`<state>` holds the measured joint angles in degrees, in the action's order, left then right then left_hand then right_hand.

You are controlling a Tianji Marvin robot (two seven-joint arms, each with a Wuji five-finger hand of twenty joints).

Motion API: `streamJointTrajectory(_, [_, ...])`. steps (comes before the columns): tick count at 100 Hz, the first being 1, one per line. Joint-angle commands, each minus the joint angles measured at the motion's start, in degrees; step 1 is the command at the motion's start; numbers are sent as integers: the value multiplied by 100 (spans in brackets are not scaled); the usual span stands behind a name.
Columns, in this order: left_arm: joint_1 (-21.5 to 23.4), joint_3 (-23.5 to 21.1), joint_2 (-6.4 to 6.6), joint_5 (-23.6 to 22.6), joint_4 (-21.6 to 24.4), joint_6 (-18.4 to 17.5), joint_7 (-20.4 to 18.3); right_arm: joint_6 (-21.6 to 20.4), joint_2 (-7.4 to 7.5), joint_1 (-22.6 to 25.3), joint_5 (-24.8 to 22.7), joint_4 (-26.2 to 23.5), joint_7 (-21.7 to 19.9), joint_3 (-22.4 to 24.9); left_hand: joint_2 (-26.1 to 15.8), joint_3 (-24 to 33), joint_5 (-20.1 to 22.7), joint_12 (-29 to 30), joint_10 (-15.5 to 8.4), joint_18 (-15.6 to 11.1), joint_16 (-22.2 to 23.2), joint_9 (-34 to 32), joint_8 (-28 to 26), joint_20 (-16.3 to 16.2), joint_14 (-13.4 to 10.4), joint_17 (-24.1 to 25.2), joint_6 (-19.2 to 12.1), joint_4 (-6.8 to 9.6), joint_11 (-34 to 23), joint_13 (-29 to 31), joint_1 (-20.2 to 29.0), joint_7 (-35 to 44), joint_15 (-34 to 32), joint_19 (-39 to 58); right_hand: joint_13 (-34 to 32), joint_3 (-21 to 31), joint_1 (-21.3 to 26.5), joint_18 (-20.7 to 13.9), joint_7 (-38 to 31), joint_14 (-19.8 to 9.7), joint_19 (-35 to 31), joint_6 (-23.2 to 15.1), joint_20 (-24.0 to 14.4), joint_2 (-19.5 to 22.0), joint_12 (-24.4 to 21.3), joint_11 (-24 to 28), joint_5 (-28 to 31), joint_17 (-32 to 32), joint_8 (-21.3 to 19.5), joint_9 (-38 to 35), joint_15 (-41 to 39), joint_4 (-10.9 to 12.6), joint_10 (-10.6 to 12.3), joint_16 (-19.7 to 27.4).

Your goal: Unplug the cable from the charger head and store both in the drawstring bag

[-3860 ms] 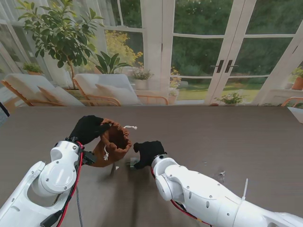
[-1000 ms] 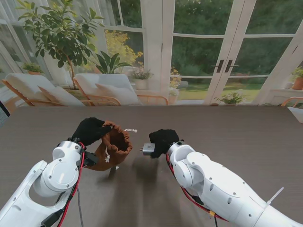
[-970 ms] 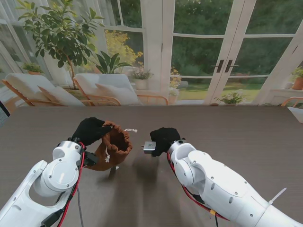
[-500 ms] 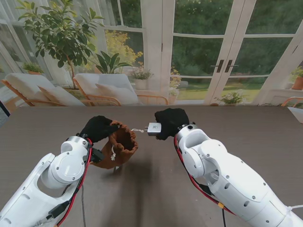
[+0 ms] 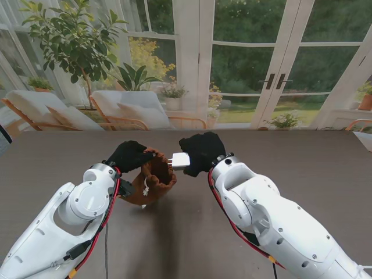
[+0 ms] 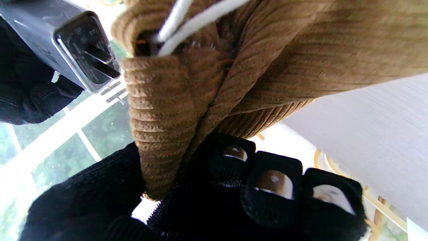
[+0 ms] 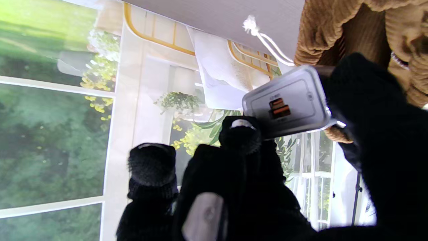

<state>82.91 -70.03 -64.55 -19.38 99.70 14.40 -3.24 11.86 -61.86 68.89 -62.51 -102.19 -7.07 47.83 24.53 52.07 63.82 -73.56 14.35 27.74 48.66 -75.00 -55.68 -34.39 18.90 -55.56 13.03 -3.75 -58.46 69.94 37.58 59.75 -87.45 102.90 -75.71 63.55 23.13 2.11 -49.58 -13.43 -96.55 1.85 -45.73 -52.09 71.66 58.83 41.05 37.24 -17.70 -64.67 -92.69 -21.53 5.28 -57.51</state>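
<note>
The brown corduroy drawstring bag (image 5: 152, 177) hangs lifted off the table with my left hand (image 5: 129, 156) shut on its rim, mouth turned toward the right. My right hand (image 5: 201, 152) is shut on the silver charger head (image 5: 179, 161) and holds it at the bag's mouth, prongs pointing at the bag. The left wrist view shows the charger head (image 6: 68, 47) with its two prongs just beside the bag rim (image 6: 160, 110). In the right wrist view the charger head (image 7: 289, 102) shows two empty orange ports; no cable is plugged in. I see no cable anywhere.
The dark wood table (image 5: 302, 168) stretches to my right and far side. White drawstrings (image 5: 145, 190) dangle from the bag. Beyond the table's far edge are chairs, plants and glass doors.
My right hand has lifted the charger head off the table and carried it left to the bag's mouth. My left hand has held the bag up and tipped its opening toward the charger.
</note>
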Motion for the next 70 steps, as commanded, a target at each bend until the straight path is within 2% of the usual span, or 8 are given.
streamJointTrajectory(1, [-24,22,-33,53,0,-30,-135,-63,-14,-1,-62,-76,-84,-65,-122,29,220,-57,9,-29,42,-236,0,-121,32,-188,527,144,-11,259,260,-3,-168,831,-26,798,589,-172,-1648,-335,-205,-849,-160,708,145,259,1021,2861,-725,-141,-313,291,-208,-30])
streamJointTrajectory(70, [-235,274,-47,264,-61,-186,-206,-311,15,37,-384,-86,26,-236,-125,23,221,-38,10,13,42,-238,-4,-131,32,-210,524,133,-20,259,272,-6,-168,825,-29,799,564,-213,-1657,-392,-193,-909,-161,647,151,233,1020,2862,-727,-160,-330,317,-163,-56])
